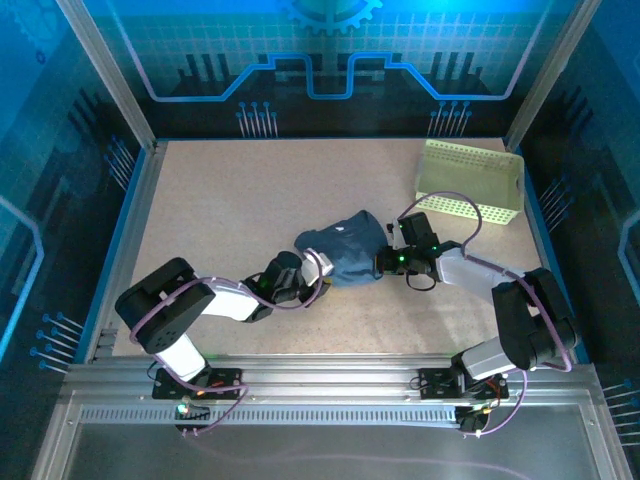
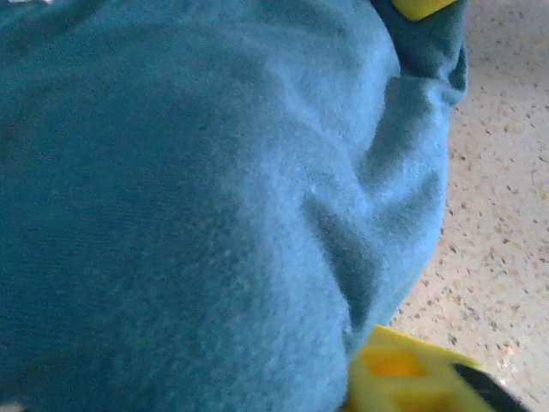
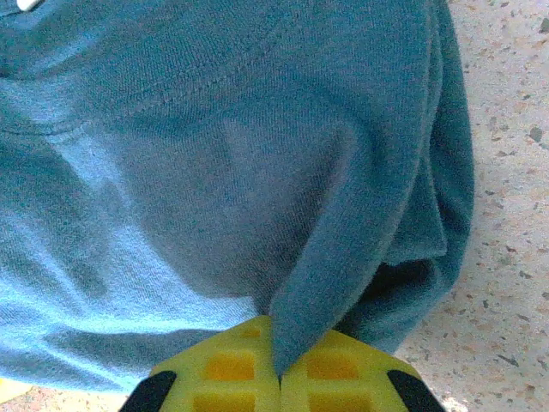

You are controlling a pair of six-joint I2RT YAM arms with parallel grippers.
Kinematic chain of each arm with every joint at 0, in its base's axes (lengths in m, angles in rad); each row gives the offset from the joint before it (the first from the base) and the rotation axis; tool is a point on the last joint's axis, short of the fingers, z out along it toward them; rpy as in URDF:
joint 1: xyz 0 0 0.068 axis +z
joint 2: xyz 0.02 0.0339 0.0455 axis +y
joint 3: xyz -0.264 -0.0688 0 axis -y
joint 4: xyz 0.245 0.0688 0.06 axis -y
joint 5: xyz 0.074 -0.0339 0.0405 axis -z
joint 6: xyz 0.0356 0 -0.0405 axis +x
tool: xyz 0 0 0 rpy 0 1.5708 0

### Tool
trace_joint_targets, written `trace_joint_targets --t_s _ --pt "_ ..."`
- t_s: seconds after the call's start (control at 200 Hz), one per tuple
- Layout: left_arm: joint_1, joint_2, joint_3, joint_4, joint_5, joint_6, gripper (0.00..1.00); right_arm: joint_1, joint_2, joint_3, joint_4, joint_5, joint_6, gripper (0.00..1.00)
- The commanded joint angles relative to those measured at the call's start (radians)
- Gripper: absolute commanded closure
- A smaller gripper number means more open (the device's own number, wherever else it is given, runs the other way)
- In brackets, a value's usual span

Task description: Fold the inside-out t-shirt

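Observation:
The inside-out t-shirt point(image 1: 345, 252) lies bunched in a dark slate-blue heap at the middle of the table. My right gripper point(image 3: 279, 343) is shut on a narrow fold of its cloth, which rises from between the two yellow fingers. From above, this right gripper point(image 1: 386, 262) sits at the heap's right edge. My left gripper point(image 1: 316, 268) is pressed into the heap's left side. In the left wrist view the t-shirt point(image 2: 214, 206) is draped over the jaws; one yellow finger point(image 2: 407, 376) shows at the bottom right and the other is hidden under cloth.
A pale yellow-green perforated basket point(image 1: 470, 180) stands upright at the back right of the table. Bare speckled tabletop point(image 1: 230, 200) spreads to the left and behind the shirt. Blue walls and metal posts ring the table.

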Motion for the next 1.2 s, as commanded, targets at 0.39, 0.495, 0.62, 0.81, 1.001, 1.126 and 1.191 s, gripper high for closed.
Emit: trace_joint_targets --t_s 0.39,0.495,0.62,0.81,1.001,1.126,1.191 --pt "-0.007 -0.153 -0.083 -0.058 0.086 -0.091 0.86 -0.056 -0.02 0.041 -0.018 0.006 0.001 1.0" --pt "-0.006 -0.159 -0.093 -0.08 0.107 -0.166 0.82 -0.042 -0.029 0.034 -0.018 0.021 -0.004 1.0" --pt "-0.007 -0.168 -0.134 -0.054 0.113 -0.234 0.73 -0.037 -0.044 0.009 -0.016 0.043 -0.004 0.96" --pt "-0.008 -0.239 -0.169 -0.087 0.116 -0.257 0.68 -0.037 -0.062 0.011 -0.039 0.063 -0.015 0.86" --pt "-0.008 -0.484 -0.128 -0.226 0.012 -0.379 0.56 -0.029 -0.128 0.09 -0.193 0.24 -0.056 0.52" --pt "-0.007 -0.485 0.027 -0.349 0.032 -0.476 0.55 -0.021 -0.164 0.152 -0.211 0.243 -0.085 0.49" --pt "-0.007 -0.427 0.089 -0.344 0.034 -0.541 0.54 -0.012 -0.15 0.191 -0.186 0.181 -0.083 0.49"
